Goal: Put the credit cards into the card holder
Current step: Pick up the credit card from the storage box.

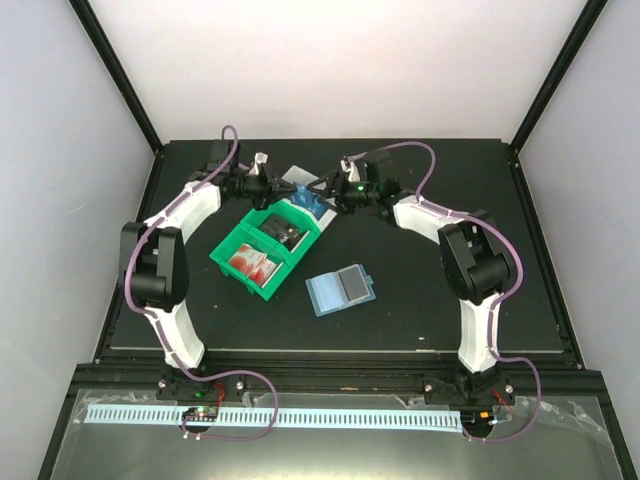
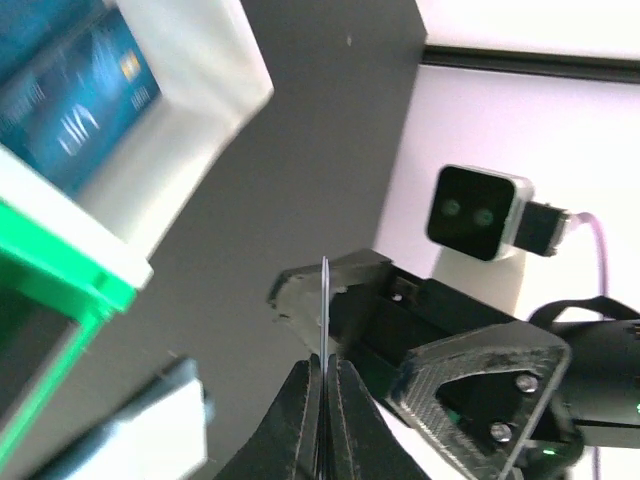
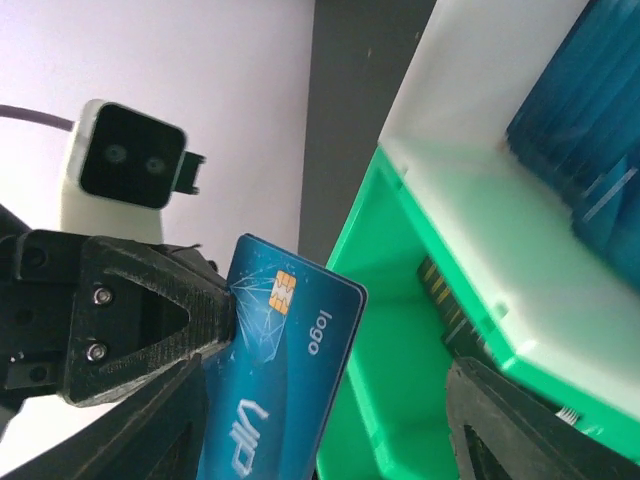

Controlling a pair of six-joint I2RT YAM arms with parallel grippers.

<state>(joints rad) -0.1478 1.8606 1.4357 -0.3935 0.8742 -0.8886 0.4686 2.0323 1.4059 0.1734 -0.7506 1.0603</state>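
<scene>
My left gripper (image 1: 268, 188) (image 2: 323, 362) is shut on a blue credit card (image 3: 285, 370) with a gold chip, seen edge-on in the left wrist view (image 2: 324, 300). It holds the card in the air over the far bins. My right gripper (image 1: 332, 195) (image 3: 325, 410) faces it with its jaws wide open, and the card stands between them, close to one finger. The teal-blue card holder (image 1: 341, 289) lies open on the mat in the middle, a grey card showing in one pocket.
A white bin (image 1: 292, 177) (image 3: 470, 200) holds more blue cards (image 2: 70, 100) (image 3: 590, 120). A green bin (image 1: 235, 268) (image 3: 400, 330) next to it holds red-and-white cards (image 1: 250, 262) and black cards (image 1: 285, 232). Black frame rails border the mat.
</scene>
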